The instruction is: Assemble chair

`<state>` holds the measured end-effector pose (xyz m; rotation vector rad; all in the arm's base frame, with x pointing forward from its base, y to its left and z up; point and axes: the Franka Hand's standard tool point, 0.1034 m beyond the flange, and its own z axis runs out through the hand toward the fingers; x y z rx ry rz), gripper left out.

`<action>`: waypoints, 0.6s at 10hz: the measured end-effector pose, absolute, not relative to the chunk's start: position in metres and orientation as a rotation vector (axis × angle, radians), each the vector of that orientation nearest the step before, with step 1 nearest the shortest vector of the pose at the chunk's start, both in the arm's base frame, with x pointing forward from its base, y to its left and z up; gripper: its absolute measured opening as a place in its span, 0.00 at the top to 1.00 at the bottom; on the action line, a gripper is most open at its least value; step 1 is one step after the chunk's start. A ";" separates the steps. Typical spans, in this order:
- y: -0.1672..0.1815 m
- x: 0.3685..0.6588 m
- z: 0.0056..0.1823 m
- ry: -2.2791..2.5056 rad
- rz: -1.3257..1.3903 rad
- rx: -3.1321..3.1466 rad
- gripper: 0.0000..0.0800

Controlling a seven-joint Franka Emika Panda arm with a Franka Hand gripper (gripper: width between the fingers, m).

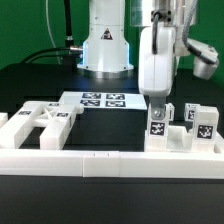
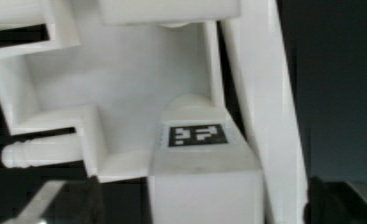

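Note:
My gripper reaches straight down at the exterior view's right onto an upright white chair piece with a square tag. In the wrist view the gripper has this tagged white piece between its fingers, which are opening and letting go of it. Behind it lies a larger white chair part with cut-outs and a short peg. More white tagged pieces stand just to the right of the gripper. A flat white chair panel lies at the left.
The marker board lies on the black table behind the parts, in front of the arm's base. A low white border wall runs along the front edge, and the parts rest against it.

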<state>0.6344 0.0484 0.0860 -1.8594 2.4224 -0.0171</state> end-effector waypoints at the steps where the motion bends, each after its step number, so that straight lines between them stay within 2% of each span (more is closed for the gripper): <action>1: 0.053 0.629 0.097 2.397 -0.012 -1.875 0.21; 3: 0.064 0.620 0.125 2.354 -0.007 -1.873 0.19; 4: 0.071 0.615 0.132 2.345 0.001 -1.874 0.19; 6: 0.070 0.615 0.127 2.340 -0.001 -1.891 0.19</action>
